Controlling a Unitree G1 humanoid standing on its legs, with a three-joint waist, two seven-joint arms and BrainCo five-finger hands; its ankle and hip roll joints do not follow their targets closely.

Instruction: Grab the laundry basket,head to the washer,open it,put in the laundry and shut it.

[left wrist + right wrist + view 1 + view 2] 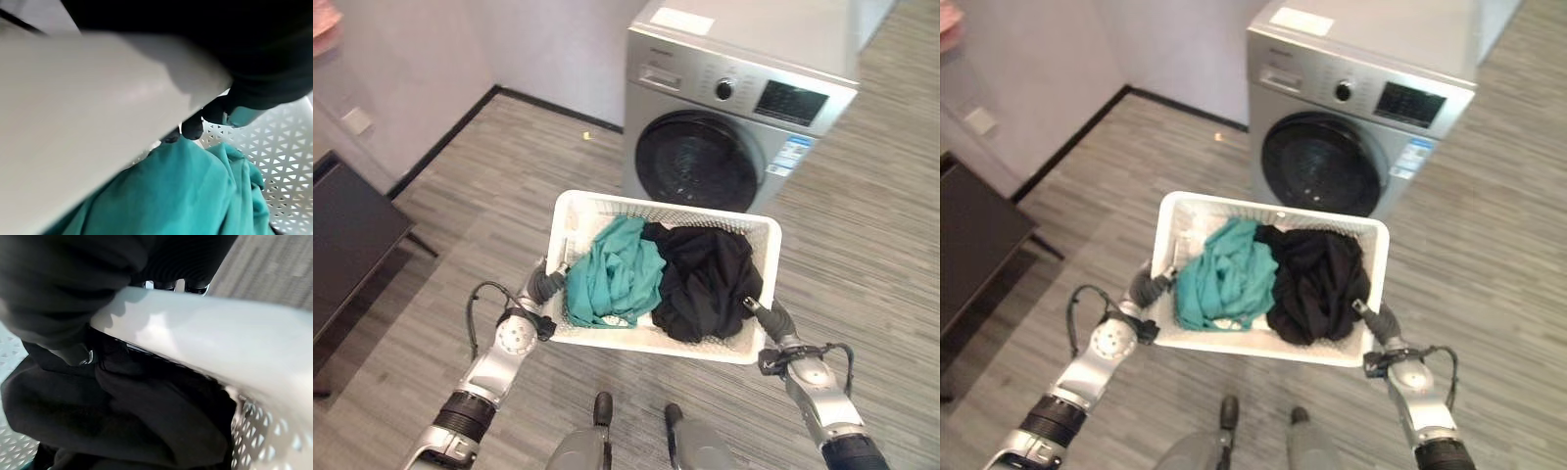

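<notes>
Much of each hand is lying hidden. The left hand (pixel 546 284) is showing mostly as a dark ribbed cover pressed against the left end of the laundry basket (pixel 744 348); in the left wrist view its dark fingertips (pixel 192 128) are curling over the white rim and down into the basket, so it is gripping that rim. The right hand (pixel 766 315) is sitting at the basket's right end with its cover over the rim edge; in the right wrist view the rim is running between the dark cover and the fingers below, and the fingertips are showing against the rim's outer side, with only the thumb tip at the black cloth — the hand is reading as clamped on the rim.

The basket is a white plastic rectangle with rounded corners, a smooth broad rim and walls perforated in a fine triangular lattice. It is being held level in the air between both arms, above the floor (pixel 489 186). Inside, a crumpled teal garment (pixel 612 274) is lying on the left half and a bunched black garment (pixel 705 279) on the right half — the two are touching at the middle.

Ahead of the basket, the washer (pixel 734 108) is standing against the wall, silver-grey and boxy, with a round dark glass door (pixel 697 162) sitting closed. Its top rear is cut off by the picture edge. The floor is grey wood-grain planking.
</notes>
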